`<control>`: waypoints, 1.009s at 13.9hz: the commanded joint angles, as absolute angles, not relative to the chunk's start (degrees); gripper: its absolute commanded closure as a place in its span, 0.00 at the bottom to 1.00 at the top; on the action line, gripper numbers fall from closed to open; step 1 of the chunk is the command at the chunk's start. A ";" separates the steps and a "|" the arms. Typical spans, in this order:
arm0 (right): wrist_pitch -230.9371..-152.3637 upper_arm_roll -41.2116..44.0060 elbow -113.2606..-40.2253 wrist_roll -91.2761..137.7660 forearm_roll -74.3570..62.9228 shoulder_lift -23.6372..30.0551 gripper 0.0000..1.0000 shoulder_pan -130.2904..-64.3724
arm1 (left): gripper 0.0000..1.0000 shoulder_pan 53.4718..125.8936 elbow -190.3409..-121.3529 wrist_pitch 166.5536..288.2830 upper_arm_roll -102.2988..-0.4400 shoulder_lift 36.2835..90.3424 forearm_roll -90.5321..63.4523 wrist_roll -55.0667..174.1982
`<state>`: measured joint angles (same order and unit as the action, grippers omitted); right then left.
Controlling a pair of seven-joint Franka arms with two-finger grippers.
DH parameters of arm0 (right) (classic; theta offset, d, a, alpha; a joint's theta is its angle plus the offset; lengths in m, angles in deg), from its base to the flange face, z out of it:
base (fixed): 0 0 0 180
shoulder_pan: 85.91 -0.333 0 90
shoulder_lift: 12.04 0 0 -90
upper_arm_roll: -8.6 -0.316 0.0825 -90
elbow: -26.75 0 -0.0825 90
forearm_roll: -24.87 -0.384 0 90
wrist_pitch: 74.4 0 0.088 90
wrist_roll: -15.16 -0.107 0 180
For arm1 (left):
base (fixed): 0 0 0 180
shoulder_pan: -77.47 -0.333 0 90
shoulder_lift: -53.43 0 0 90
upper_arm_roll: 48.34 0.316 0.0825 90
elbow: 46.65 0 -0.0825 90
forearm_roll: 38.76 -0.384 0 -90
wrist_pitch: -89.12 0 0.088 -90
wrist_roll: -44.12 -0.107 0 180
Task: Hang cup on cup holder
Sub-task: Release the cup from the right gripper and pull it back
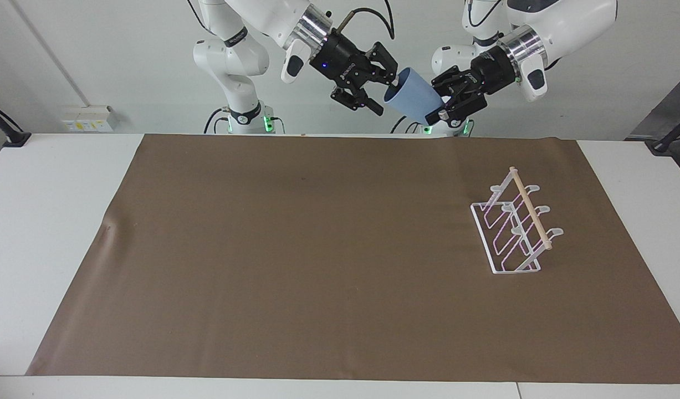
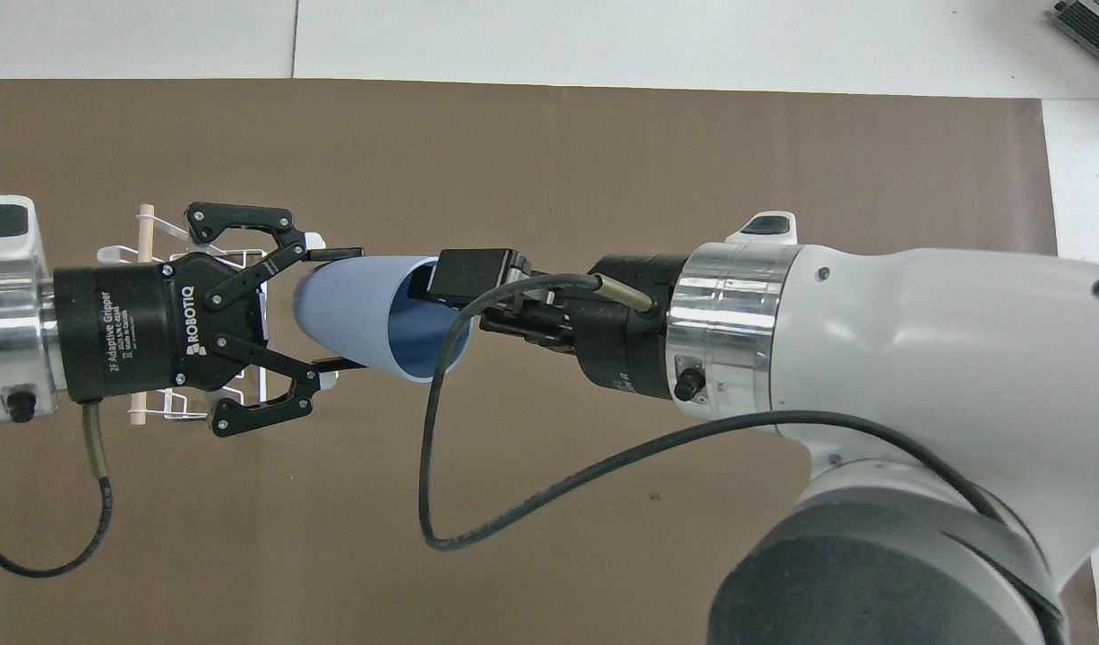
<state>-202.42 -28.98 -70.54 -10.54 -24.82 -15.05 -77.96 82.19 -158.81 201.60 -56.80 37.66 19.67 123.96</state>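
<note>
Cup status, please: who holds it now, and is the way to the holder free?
Left gripper shut on cup, up in air. Right gripper open at cup's rim. Cup holder bare on mat, toward left arm's end. Nothing between.

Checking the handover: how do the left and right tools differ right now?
The left tool is shut on the cup's narrow base; the right tool is open at its rim. The left tool carries the cup, the right tool holds nothing. Both are raised and face each other.
</note>
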 commanded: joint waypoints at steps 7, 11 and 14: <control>-202.99 -28.76 -71.34 -10.07 -25.58 -15.91 0.00 -76.77 | 1.00 79.84 -159.41 200.65 -56.52 36.99 -3.41 117.17; -202.64 -27.45 -71.43 -6.73 -22.78 -15.82 0.00 -76.41 | 1.00 80.72 -159.24 201.09 -56.95 37.17 -22.20 116.98; -201.24 -26.39 -72.30 -6.81 -12.60 -15.91 0.00 -76.41 | 1.00 80.89 -159.24 200.83 -57.48 37.08 -33.46 116.90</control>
